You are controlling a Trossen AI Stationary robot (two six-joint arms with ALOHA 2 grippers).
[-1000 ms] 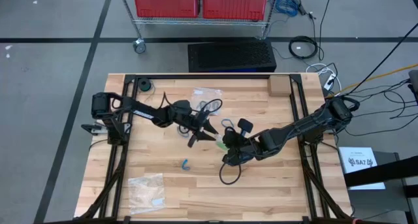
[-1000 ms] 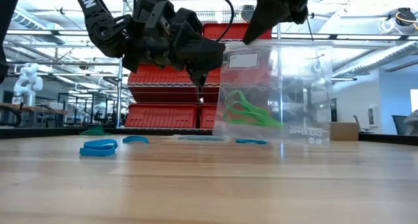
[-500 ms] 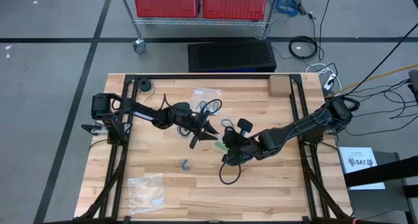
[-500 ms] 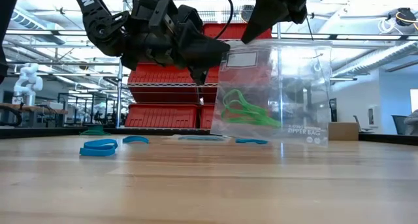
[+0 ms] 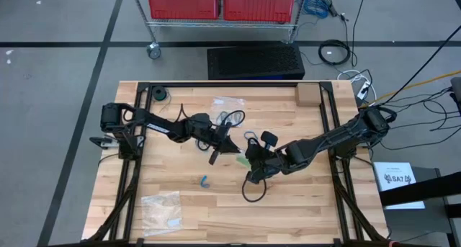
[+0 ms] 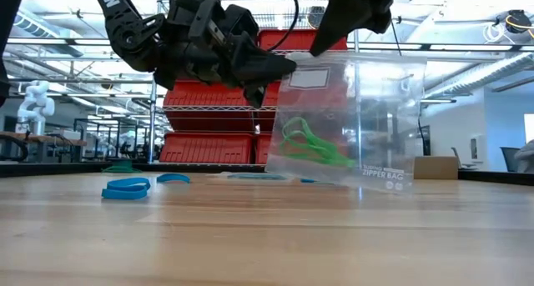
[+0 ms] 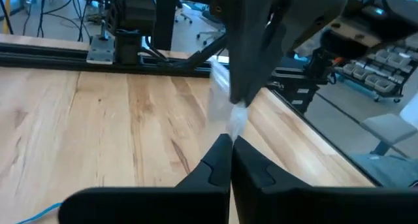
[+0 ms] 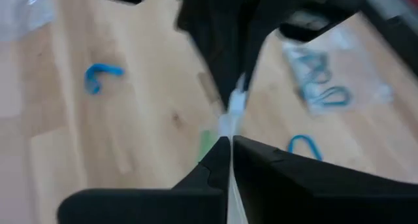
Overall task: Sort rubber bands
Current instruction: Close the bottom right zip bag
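Observation:
A clear zipper bag (image 6: 359,111) with green rubber bands (image 6: 307,146) inside hangs over the middle of the table. Both grippers are shut on its top edge, close together. My left gripper (image 5: 235,147) reaches in from the table's left, and in the low view it (image 6: 279,67) is at the bag's upper left corner. My right gripper (image 5: 248,158) comes from the right and meets the edge from above (image 6: 320,44). Loose blue rubber bands lie flat on the wood (image 5: 204,181) (image 6: 127,187) (image 6: 173,178). My left gripper pinches the bag's top edge at its left corner (image 7: 235,116) between its two fingertips, coming almost level from the table's left. The bag hangs tilted below the fingers. My right gripper pinches the bag's top edge (image 8: 233,110), a little way in from that corner, slanting down from the table's right. One layer or both, I cannot tell. The bag hangs below; whether its lower edge (image 6: 367,186) touches the table cannot be told.
A second clear bag (image 5: 227,104) holding blue bands lies near the far edge, and a third (image 5: 162,205) at the near left. A cardboard box (image 5: 307,94) stands at the far right corner. A black cable loop (image 5: 252,193) hangs under the right arm.
My left gripper has shut, taking hold of the bag's top edge at the left corner. The bag has tipped: its lower edge now slants and the green bands have shifted a little inside it. My right gripper has kept its hold.

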